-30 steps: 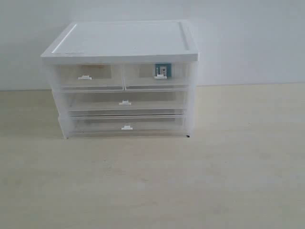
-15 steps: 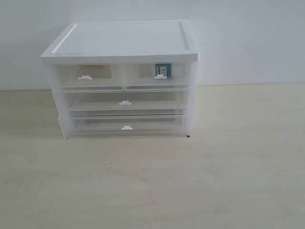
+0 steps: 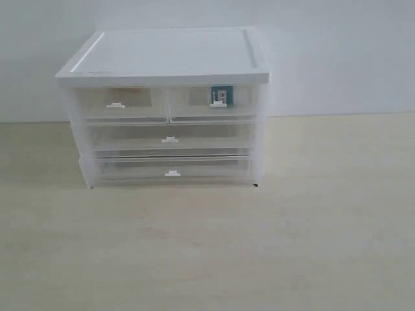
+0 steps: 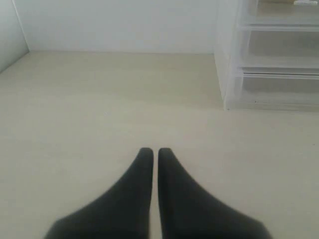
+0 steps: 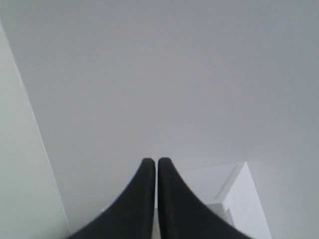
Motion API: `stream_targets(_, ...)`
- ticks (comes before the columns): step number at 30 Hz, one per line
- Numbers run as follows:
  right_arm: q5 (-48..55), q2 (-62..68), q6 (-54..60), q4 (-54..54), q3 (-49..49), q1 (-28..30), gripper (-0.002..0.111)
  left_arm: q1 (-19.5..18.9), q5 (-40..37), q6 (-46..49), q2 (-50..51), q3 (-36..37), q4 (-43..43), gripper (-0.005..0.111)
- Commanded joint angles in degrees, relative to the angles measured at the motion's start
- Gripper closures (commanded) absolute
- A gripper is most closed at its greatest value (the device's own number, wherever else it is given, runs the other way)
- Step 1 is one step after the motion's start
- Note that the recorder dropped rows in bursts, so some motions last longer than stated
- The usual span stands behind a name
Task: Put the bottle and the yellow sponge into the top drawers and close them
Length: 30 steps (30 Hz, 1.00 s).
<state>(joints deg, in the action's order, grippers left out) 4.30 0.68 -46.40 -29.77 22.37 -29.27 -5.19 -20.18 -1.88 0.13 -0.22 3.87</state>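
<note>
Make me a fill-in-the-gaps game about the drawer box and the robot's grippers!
In the exterior view, the bottle shows through the front of the top drawer on the ____ side.
Every drawer of the chest is ____.
The left gripper and the right gripper are both shut and hold ____.
Missing words: right; closed; nothing.

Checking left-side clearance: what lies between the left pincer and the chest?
Nothing: only bare table separates left pincer from chest, in left wrist view.
</note>
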Motion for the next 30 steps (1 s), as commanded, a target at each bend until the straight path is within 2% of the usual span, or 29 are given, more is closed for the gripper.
stream_targets(1, -15.9, -0.2, 25.0, 13.5, -10.7, 0.2, 0.108, -0.2, -0.2, 0.2, -0.1, 0.2, -0.5, 0.103)
stream_targets(5, -23.6, -0.2, 31.9, 19.7, -20.1, 1.5, 0.108, -0.2, -0.2, 0.2, -0.1, 0.2, -0.5, 0.103)
stream_targets(8, -27.6, -0.2, 33.9, 24.3, -22.4, 6.1, 0.108, -0.2, -0.2, 0.2, -0.1, 0.2, -0.5, 0.103)
stream_targets(16, -21.1, -0.2, 32.2, 17.8, -22.4, 21.5, 0.108, -0.2, -0.2, 0.2, -0.1, 0.2, -0.5, 0.103)
stream_targets(21, -10.4, -0.2, 31.9, 18.0, -22.4, 29.5, 0.108, -0.2, -0.2, 0.2, -0.1, 0.2, -0.5, 0.103)
stream_targets(25, -5.3, -0.2, 33.2, 18.0, -22.4, 28.5, 0.108, -0.2, -0.2, 0.2, -0.1, 0.2, -0.5, 0.103)
stream_targets(30, 2.9, -0.2, 45.3, 21.8, -22.4, 24.5, 0.108, -0.2, -0.2, 0.2, -0.1, 0.2, -0.5, 0.103)
